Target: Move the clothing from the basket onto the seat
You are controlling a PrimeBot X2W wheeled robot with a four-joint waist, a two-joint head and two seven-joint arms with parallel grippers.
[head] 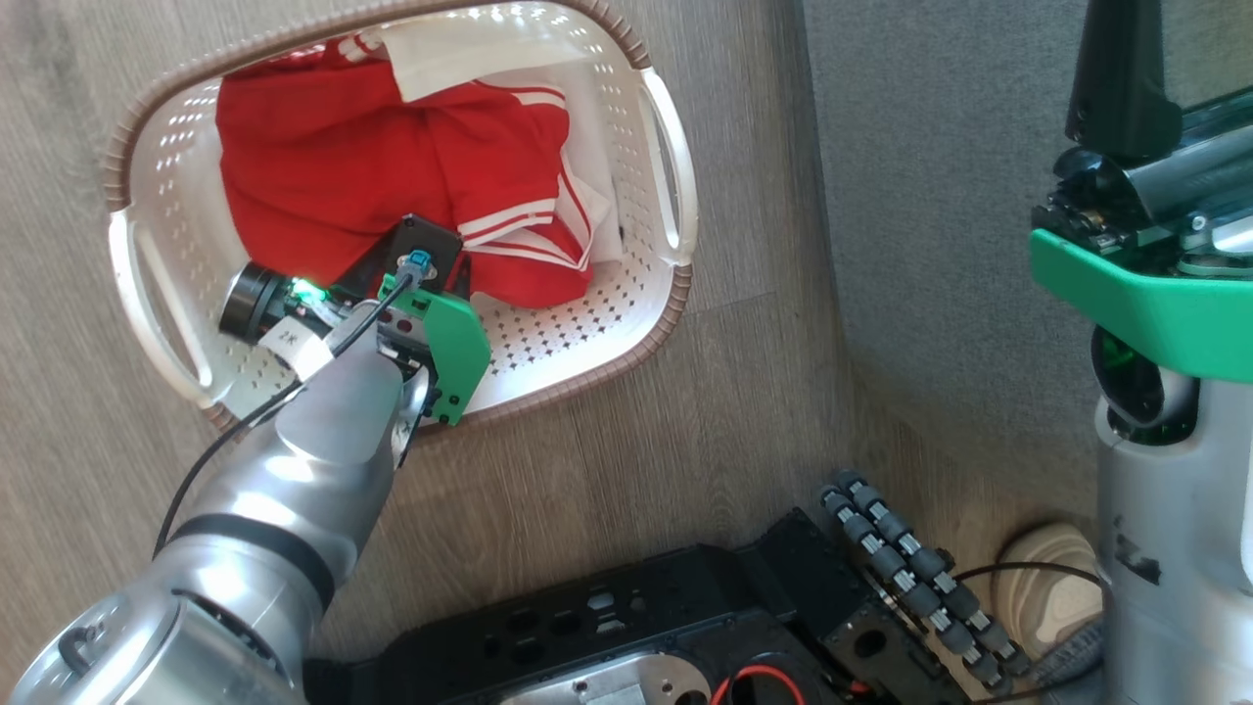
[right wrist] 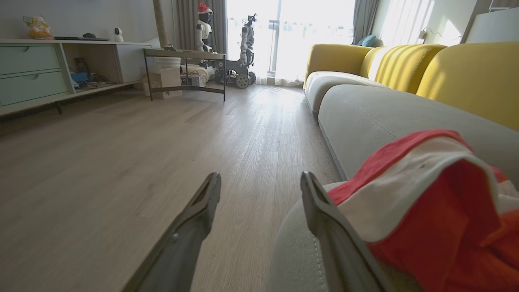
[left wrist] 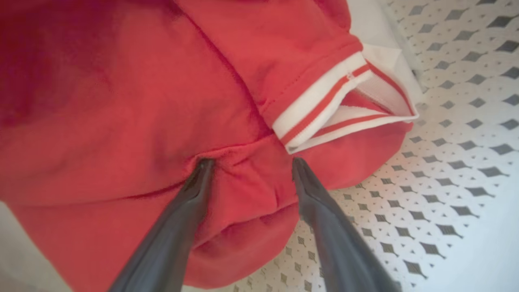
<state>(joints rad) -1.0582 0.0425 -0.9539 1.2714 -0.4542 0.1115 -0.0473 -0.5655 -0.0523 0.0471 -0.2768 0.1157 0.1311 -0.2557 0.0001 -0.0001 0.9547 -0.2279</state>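
Reaching into the basket (head: 587, 333), your left gripper (left wrist: 249, 162) presses on the clothing (left wrist: 121, 101).
Fingers (left wrist: 194, 190) spread; your right gripper (right wrist: 261, 178), spread too, hovers by the seat (right wrist: 365, 117).

Basket (head: 654, 323) walls around clothing (head: 323, 166), top open

a home living room. a long sofa (right wrist: 365, 117) with a grey seat and yellow backrests (right wrist: 466, 77) runs along a pale wood-plank floor (right wrist: 121, 162). across the floor from the sofa stands a low sideboard (right wrist: 32, 73) with pale green drawers and a small toy figure (right wrist: 37, 27) on top. beyond the sofa's far end, grey curtains (right wrist: 184, 20) frame a bright tall window (right wrist: 308, 32), with a metal-framed side table (right wrist: 184, 54) near it. a laundry basket (head: 162, 166) sits on the floor near the sofa's front edge.
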